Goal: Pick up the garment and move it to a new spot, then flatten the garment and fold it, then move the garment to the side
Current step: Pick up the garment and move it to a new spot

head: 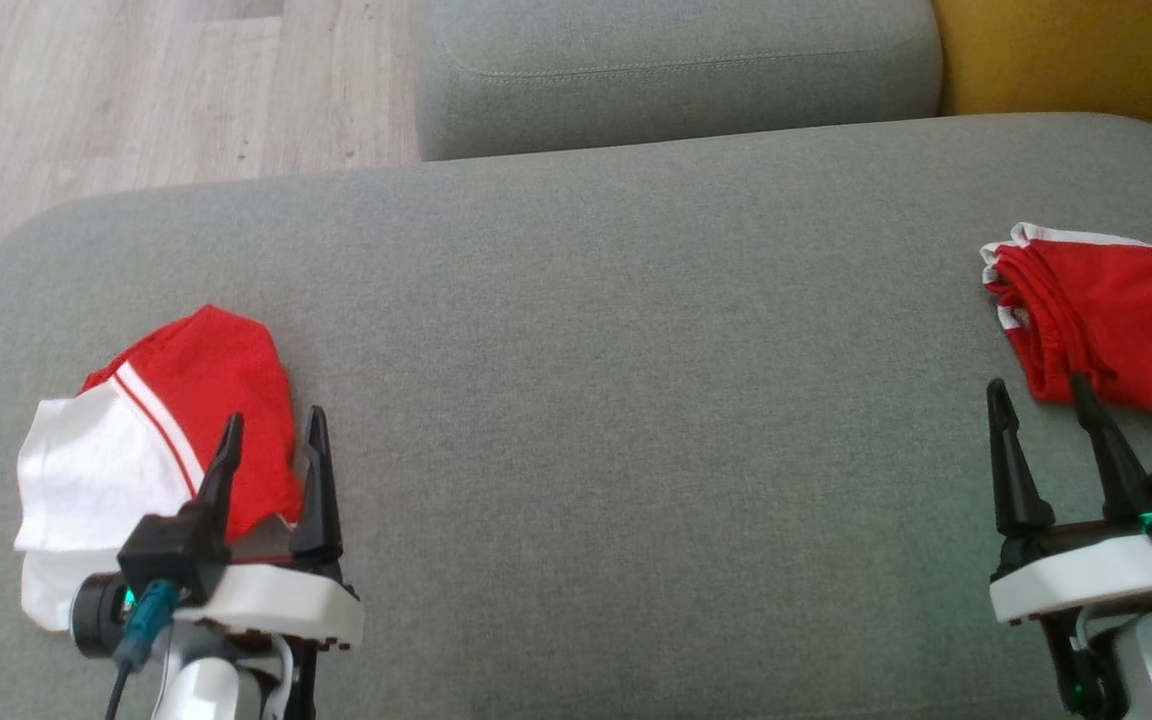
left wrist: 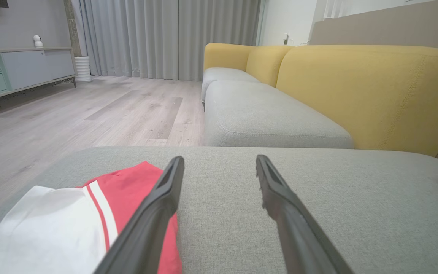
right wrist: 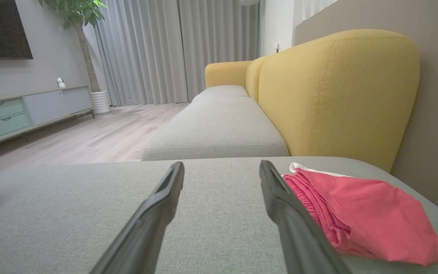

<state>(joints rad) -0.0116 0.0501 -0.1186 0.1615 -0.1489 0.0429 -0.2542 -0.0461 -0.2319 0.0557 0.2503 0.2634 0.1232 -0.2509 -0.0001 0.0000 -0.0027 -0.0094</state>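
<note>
A crumpled red and white garment [head: 151,440] lies at the left end of the grey sofa seat [head: 616,420]; it also appears low left in the left wrist view as the red and white garment [left wrist: 70,224]. My left gripper [head: 271,435] hovers open at its right edge, the left finger over the red cloth, nothing between the fingers. A folded red garment with white trim [head: 1106,315] rests at the seat's right end, seen as the folded red garment [right wrist: 359,213]. My right gripper [head: 1041,395] is open just before it, its right finger overlapping the cloth's near edge.
A second grey seat cushion [head: 676,70] adjoins at the back, with a yellow backrest [head: 1076,55] at the right. Wooden floor [head: 136,90] lies beyond the left and far-left edge of the seat. A cabinet [left wrist: 17,70] and curtains [left wrist: 165,38] stand far off.
</note>
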